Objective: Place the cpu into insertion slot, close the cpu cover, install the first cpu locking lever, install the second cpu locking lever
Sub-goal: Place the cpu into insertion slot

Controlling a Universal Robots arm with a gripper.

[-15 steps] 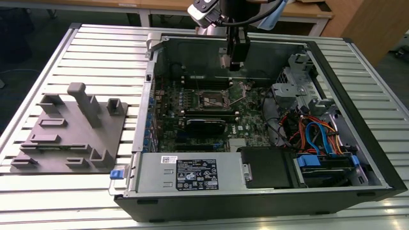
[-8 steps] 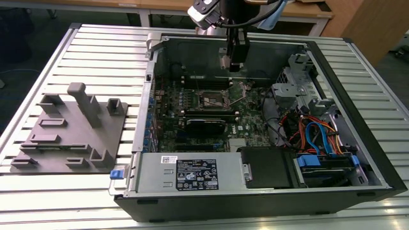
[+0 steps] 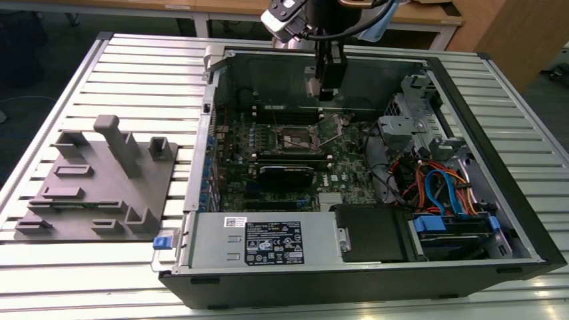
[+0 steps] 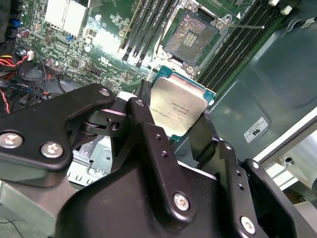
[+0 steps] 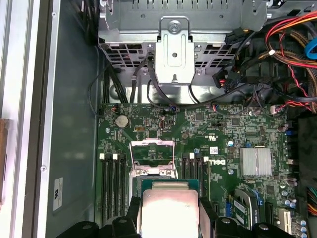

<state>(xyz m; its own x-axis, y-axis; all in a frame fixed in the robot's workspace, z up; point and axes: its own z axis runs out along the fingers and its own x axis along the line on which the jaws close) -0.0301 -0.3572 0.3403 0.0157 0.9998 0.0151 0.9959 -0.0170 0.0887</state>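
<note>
My gripper (image 3: 322, 87) hangs inside the open computer case, above the far end of the green board. It is shut on the cpu (image 4: 178, 110), a flat silver-grey square chip clamped by its edges between the two black fingers (image 4: 143, 106). In the first wrist view the cpu (image 5: 168, 207) sits just short of the insertion slot. The insertion slot (image 4: 190, 37) lies uncovered, its dark pin field showing inside a silver rim (image 3: 298, 138). The cpu cover (image 5: 151, 144) stands raised at the slot. A thin wire locking lever (image 4: 247, 25) is swung out beside it.
Long black memory slots (image 4: 148, 25) flank the socket on both sides. A drive cage and coloured cables (image 3: 444, 193) fill the exterior view's right of the case, with the power supply (image 3: 258, 243) at the front. A grey fixture plate (image 3: 98, 180) rests on the slatted table.
</note>
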